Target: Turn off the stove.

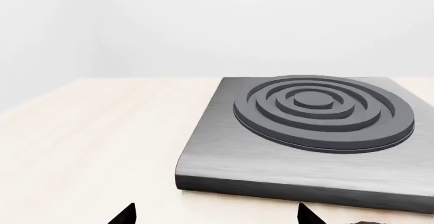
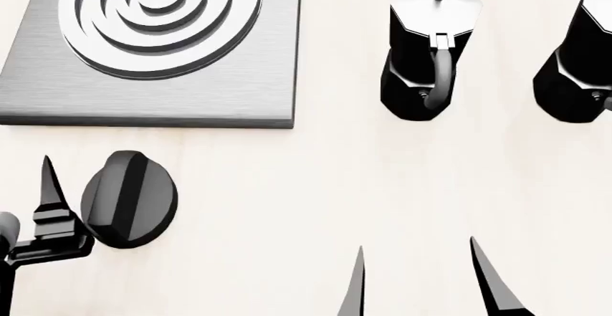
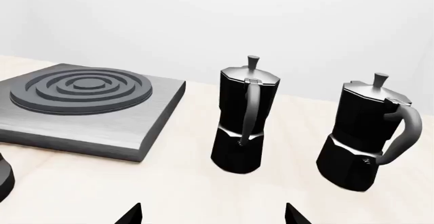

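The flat square grey brushed-metal stove point(image 2: 153, 87) with its round burner of concentric rings point(image 2: 158, 15) lies at the far left of the pale wooden table point(image 2: 316, 187). Its separate black round ridged knob point(image 2: 127, 199) sits on the table just in front of the plate's near edge, apart from it

The left end effector point(image 2: 100, 201) is down at the knob: one dark pointed finger point(image 2: 48, 187) stands just left of the knob, close beside it, and the other finger is spread away from it, so the knob is not gripped. In the left wrist view two spread tips point toward the plate's near edge

The right end effector point(image 2: 421, 280) hangs spread and empty, well right of the knob. Beyond it stand two black moka pots with silver lids point(image 2: 431, 51) point(image 2: 578, 58), side by side, right of the stove
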You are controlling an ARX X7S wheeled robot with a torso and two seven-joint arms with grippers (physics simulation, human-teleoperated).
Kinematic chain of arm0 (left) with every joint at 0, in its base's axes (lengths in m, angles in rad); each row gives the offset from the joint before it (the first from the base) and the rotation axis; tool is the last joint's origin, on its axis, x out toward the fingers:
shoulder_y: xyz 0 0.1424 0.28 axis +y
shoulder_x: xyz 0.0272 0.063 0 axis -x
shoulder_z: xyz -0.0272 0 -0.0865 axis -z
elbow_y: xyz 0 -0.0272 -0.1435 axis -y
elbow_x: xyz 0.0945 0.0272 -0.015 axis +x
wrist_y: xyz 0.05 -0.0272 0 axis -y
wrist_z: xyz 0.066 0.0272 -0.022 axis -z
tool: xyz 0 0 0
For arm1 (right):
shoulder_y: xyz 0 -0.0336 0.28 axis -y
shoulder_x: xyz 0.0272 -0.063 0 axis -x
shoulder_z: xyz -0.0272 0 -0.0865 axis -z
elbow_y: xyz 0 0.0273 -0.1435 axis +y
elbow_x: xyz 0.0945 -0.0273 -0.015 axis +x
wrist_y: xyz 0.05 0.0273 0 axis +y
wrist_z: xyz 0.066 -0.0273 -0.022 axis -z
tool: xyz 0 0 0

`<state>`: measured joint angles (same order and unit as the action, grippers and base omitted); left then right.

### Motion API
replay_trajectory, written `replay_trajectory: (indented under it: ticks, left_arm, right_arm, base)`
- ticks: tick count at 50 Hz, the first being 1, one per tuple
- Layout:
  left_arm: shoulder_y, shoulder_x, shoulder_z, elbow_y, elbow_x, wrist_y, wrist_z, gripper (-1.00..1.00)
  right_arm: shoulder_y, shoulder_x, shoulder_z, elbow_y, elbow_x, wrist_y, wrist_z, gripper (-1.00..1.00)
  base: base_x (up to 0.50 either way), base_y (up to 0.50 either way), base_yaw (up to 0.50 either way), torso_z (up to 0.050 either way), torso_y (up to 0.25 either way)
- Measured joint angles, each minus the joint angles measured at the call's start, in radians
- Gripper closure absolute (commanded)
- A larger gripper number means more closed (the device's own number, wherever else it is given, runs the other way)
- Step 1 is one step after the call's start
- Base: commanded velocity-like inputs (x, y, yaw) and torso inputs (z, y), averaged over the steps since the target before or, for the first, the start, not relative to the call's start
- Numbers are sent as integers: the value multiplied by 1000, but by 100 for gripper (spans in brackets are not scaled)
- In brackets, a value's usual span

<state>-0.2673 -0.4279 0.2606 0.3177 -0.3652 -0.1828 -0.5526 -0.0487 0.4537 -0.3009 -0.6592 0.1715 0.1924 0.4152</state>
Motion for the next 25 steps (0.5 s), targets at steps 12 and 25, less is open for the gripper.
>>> replay_trajectory:
  ticks: [12, 25]
  left_arm:
    - [-1, -16, -21, 28, -33, -23, 6, -100]
    - [10, -45, -38, 87, -85, -46, 26, -100]
  right_arm:
    - [3, 2, 0, 0, 0, -1, 3, -100]
    - [56, 7, 14, -14, 20, 37, 1, -100]
  base:
    - [0, 0, 0, 0, 0]
    - [0, 0, 0, 0, 0]
